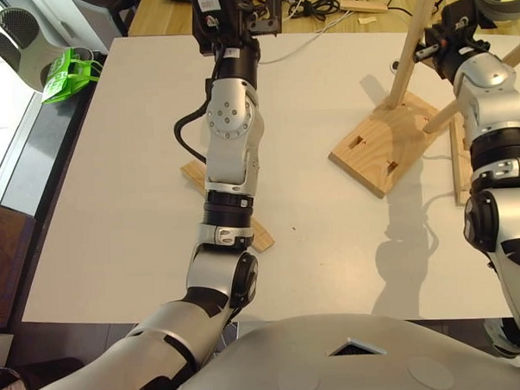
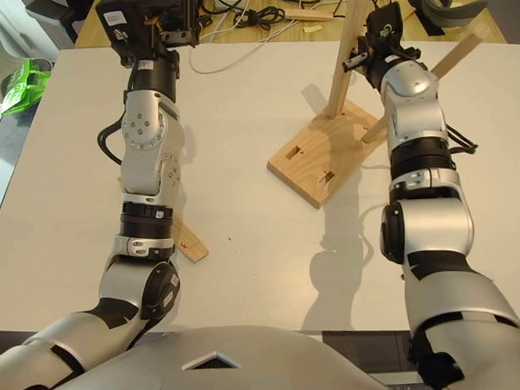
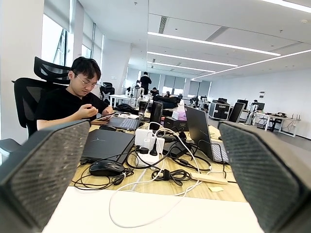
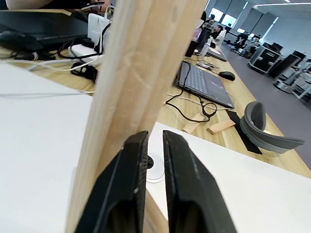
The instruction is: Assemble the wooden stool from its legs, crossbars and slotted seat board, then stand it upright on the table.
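The slotted seat board [image 1: 375, 155] lies flat on the white table [image 1: 138, 166], right of centre. One wooden leg [image 2: 344, 53] stands in it, leaning slightly; a second leg [image 2: 461, 44] slants up behind my right forearm. My right gripper [image 4: 154, 136] is up beside the standing leg [image 4: 131, 73], shut, with the wood against the outside of one finger [image 4: 124, 174] and nothing between them. My left gripper [image 3: 155, 179] is open and empty at the table's far edge, facing the desk beyond. A flat wooden bar [image 1: 193, 175] lies under my left forearm, and another bar [image 1: 459, 165] lies right of the board.
Beyond the table's far edge is a wooden desk [image 2: 235, 28] with cables, a mouse and laptops. A green object [image 1: 65, 74] sits off the table's left side. A grey headband-shaped object [image 2: 446, 1] lies at the far right. Bare table stretches between my left arm and the seat board.
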Available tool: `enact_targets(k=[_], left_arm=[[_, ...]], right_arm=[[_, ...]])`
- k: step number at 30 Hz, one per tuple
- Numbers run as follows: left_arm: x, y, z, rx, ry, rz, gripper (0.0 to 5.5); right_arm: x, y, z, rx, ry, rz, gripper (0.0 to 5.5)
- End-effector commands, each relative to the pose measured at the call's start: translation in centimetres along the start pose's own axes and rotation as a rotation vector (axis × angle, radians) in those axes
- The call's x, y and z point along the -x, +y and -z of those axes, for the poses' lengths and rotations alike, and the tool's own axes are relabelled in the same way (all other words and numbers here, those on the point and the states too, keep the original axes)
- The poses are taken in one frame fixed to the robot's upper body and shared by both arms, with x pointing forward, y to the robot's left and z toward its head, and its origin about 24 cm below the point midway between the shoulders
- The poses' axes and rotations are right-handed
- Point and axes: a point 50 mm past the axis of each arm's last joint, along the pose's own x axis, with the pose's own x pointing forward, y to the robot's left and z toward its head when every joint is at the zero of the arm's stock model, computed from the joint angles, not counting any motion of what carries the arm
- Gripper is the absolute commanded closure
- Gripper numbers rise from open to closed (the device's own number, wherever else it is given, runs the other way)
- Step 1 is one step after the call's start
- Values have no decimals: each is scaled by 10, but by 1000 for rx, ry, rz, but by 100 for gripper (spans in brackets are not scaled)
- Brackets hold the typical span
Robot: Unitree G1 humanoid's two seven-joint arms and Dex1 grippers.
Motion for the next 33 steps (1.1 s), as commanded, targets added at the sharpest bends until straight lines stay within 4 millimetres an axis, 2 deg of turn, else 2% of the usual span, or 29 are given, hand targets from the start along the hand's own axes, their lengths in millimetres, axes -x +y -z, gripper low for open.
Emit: enact_targets(k=[1,5,8,13,17,20,22,23,27,29,31,33], left_arm=[[-2,-3,-3,-13,-4,17,65],[-2,-4,-3,-12,-4,19,65],[-2,-6,-3,-8,-5,22,65],[-2,-5,-3,-8,-6,18,65],[-2,-4,-3,-9,-9,16,65],[-2,-5,-3,-13,-14,19,65],[0,-7,-5,-34,-34,41,65],[1,-9,-7,-41,-43,52,65],[4,-7,-14,-46,-63,54,65],[5,0,-22,-58,-78,49,65],[6,10,-30,-73,-90,46,65],[10,18,-33,-88,-89,43,65]], right_arm=[[-10,17,-7,-71,34,-12,494],[-14,36,-11,-144,64,-150,494],[-13,55,-11,-121,82,-344,494],[-7,68,-2,-78,128,-546,494],[-3,67,-5,-57,95,-554,494],[4,58,-34,51,-149,-399,494],[22,66,-50,92,-278,-389,494],[36,75,-50,105,-292,-441,494],[100,112,-34,96,-229,-733,494],[127,121,-26,29,-182,-841,494],[133,105,-18,-68,-132,-717,494],[133,74,-6,-125,-78,-483,476]])
